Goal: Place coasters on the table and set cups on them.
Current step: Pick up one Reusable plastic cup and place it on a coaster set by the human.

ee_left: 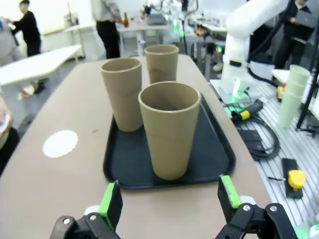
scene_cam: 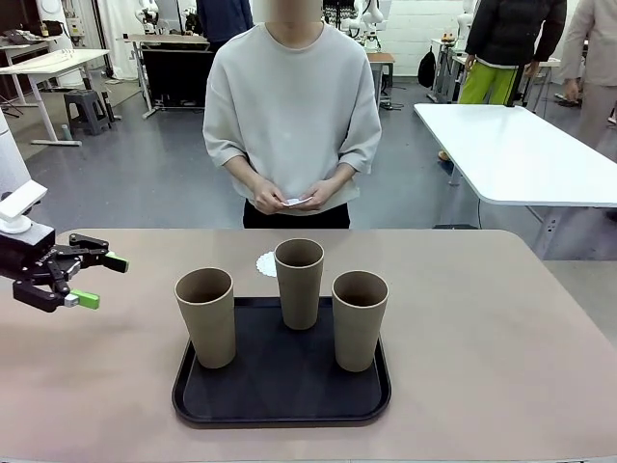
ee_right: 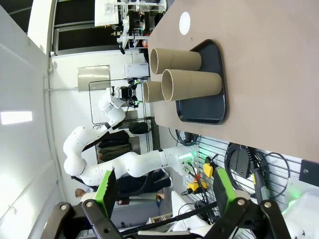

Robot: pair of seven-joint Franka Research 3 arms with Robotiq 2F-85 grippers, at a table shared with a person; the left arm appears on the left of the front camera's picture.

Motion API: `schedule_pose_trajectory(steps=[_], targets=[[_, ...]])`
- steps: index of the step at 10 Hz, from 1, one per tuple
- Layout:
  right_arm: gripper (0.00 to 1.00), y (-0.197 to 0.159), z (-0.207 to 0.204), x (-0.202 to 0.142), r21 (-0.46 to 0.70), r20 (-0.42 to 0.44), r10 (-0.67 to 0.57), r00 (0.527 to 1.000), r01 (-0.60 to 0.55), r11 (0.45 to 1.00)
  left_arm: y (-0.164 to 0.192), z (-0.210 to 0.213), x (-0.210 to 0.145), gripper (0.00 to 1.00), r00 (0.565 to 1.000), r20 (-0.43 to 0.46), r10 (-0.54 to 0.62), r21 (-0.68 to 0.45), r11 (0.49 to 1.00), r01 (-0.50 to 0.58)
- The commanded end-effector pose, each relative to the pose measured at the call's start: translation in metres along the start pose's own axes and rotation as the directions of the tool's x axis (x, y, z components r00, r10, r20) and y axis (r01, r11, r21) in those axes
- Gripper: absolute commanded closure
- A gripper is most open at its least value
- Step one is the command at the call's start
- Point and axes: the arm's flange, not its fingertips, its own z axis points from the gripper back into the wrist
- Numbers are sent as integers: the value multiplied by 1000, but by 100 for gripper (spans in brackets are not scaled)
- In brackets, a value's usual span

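Three tan cups stand on a black tray (scene_cam: 280, 405): one at the left (scene_cam: 205, 313), one at the back (scene_cam: 299, 282), one at the right (scene_cam: 360, 318). One white lacy coaster (scene_cam: 267, 263) lies on the table (scene_cam: 501, 338) just behind the tray. The person across the table holds more white coasters (scene_cam: 297, 201) in both hands. My left gripper (scene_cam: 101, 281) hovers open and empty to the left of the tray. In its wrist view the left gripper (ee_left: 169, 198) faces the nearest cup (ee_left: 169, 129), with the coaster (ee_left: 60, 143) off to one side. My right gripper (ee_right: 165, 186) is open and empty, far from the cups (ee_right: 192, 83).
Bare tabletop stretches left, right and in front of the tray. A white table (scene_cam: 521, 154) stands at the back right, with other people beyond it. Cables and equipment (ee_left: 259, 134) lie off the table's robot side.
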Motion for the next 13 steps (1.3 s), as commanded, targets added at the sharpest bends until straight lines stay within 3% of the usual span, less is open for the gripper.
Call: schedule_pose_trajectory(steps=[1, 6, 13], targets=[[0, 0, 0, 1, 18, 2, 10, 1000, -10, 1000, 8, -8, -8, 0, 994, 91, -66, 23, 998, 65], [0, 0, 0, 1, 18, 2, 10, 1000, -10, 1000, 16, -41, -36, 0, 991, 100, -90, -3, 996, 91], [0, 0, 0, 1, 18, 2, 10, 1000, -10, 1000, 19, -83, -42, 0, 993, 111, -44, -38, 998, 49]])
